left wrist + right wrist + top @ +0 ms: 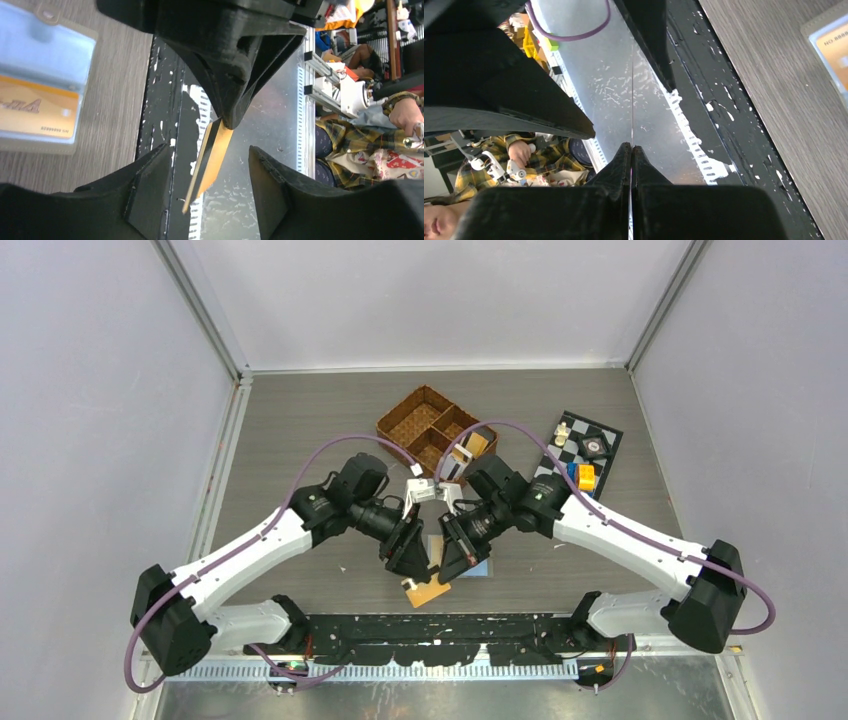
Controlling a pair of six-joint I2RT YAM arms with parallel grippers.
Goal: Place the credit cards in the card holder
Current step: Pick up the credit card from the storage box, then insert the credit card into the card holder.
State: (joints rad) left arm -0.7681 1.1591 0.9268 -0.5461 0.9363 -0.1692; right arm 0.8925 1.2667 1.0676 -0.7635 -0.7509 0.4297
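An orange credit card (210,155) hangs edge-on over the table's front edge, and my right gripper (228,121) is shut on its top. It shows as a thin line (632,100) above the right gripper (631,146) in the right wrist view. My left gripper (209,150) is open, one finger on each side of the card with gaps to both. From above, the card (428,591) sticks out below the left gripper (412,565) and right gripper (452,562). The open card holder (42,30) lies flat beside them, with another orange card (37,112) in its clear sleeve.
A brown wicker basket (412,420) stands at the back centre with cards (475,445) in one compartment. A checkered mat (600,430) with small objects lies at the back right. A black strip (440,625) runs along the near table edge.
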